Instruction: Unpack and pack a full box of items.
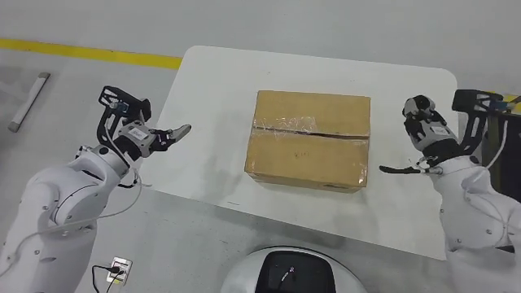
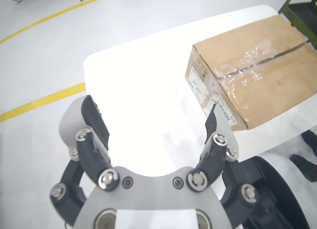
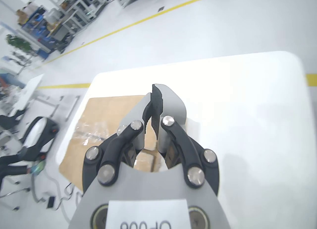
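**A:** Start at the left. What is the left hand [image 1: 172, 137] doing?

**B:** It hangs at the left edge of the white, round-cornered surface [image 1: 212, 106]. In its own wrist view the left hand [image 2: 150, 103] is spread wide. The ribbed black pads [image 2: 95, 121] stand far apart with only the bare surface [image 2: 138, 71] between them. It is released, gripping nothing and touching nothing.

**A:** How close is it to the box?

**B:** Well apart. The brown cardboard box [image 1: 309, 138] sits in the middle of the surface, to the right of that hand, with its long side across the robot's front.

**A:** Is the box open?

**B:** No. Both top flaps lie flat and meet at a seam along its length. Crinkled clear tape [image 2: 247, 66] runs over the left part of that seam and down the end. White labels [image 2: 198, 83] are stuck on the end of the box [image 2: 260, 66] facing the left hand.

**A:** And on the right?

**B:** The right hand [image 1: 399, 168] is off to the right of the box, nearer its far right corner, and the top view shows a clear gap between them. In its wrist view the right hand [image 3: 153, 96] is clenched, its dark pads [image 3: 156, 106] pressed together around nothing. The box [image 3: 104, 116] lies beyond it on the surface [image 3: 235, 91].
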Controlling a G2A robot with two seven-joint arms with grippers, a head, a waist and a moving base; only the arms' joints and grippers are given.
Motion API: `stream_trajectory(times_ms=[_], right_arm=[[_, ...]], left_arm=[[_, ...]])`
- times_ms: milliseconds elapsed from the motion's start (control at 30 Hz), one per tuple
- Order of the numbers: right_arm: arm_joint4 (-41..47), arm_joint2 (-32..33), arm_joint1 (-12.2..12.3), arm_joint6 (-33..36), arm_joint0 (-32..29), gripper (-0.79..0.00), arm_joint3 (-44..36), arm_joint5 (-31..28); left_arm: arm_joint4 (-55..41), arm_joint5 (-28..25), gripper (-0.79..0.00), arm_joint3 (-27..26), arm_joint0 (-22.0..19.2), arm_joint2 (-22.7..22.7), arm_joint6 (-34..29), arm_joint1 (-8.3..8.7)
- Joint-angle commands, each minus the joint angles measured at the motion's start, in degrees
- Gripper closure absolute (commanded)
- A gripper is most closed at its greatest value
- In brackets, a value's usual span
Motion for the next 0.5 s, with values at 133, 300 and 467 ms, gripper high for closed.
stream_trajectory(times_ms=[133,300,467], right_arm=[[-5.62,4.63,-0.31,-4.85,-9.55,0.000,-5.94,2.95],[-6.46,7.36,-0.30,-5.17,-14.25,0.000,-6.03,-2.15],[-3.66,10.61,-0.41,-6.73,-16.68,0.000,-3.52,-6.72]], left_arm=[[-1.95,5.79,-0.785,-1.86,1.69,-1.33,3.35,-0.30],[-3.40,7.20,-0.785,-2.61,2.53,-1.75,3.15,-0.38],[-3.40,7.20,-0.785,-2.61,2.53,-1.75,3.15,-0.38]])
